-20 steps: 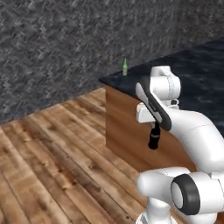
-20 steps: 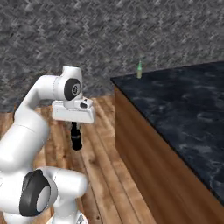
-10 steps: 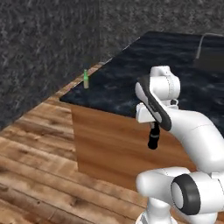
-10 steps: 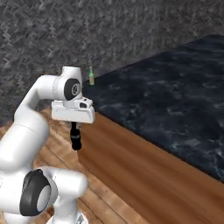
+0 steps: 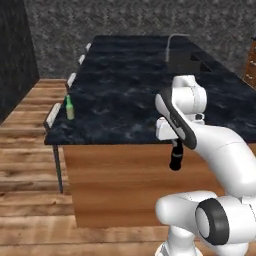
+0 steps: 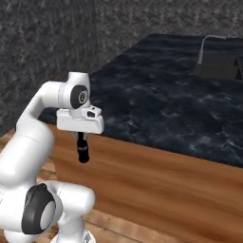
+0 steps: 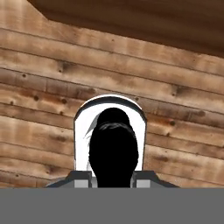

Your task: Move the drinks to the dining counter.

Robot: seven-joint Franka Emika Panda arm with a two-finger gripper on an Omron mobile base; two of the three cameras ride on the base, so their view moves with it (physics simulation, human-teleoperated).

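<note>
My gripper point(image 5: 176, 146) point(image 6: 81, 138) points down, shut on a slim black bottle point(image 5: 175, 159) point(image 6: 83, 152). It hangs in front of the wooden end wall of the dining counter, below the level of its top. The hand view looks down the black bottle point(image 7: 113, 148) onto the plank floor. The dining counter point(image 5: 130, 90) point(image 6: 161, 104) has a black, white-veined marble top and stretches away ahead. A slim green bottle point(image 5: 69, 108) stands upright near the top's front left corner.
White-seated stools point(image 5: 52, 114) line the counter's left side. A curved faucet point(image 5: 170, 46) point(image 6: 203, 46) and a sink sit at the far right of the top. Wooden floor point(image 5: 25, 165) lies to the left, dark stone walls behind.
The base has driven and turned, so the counter has swung from the side to straight ahead. The arm keeps its pose with the black bottle still gripped.
</note>
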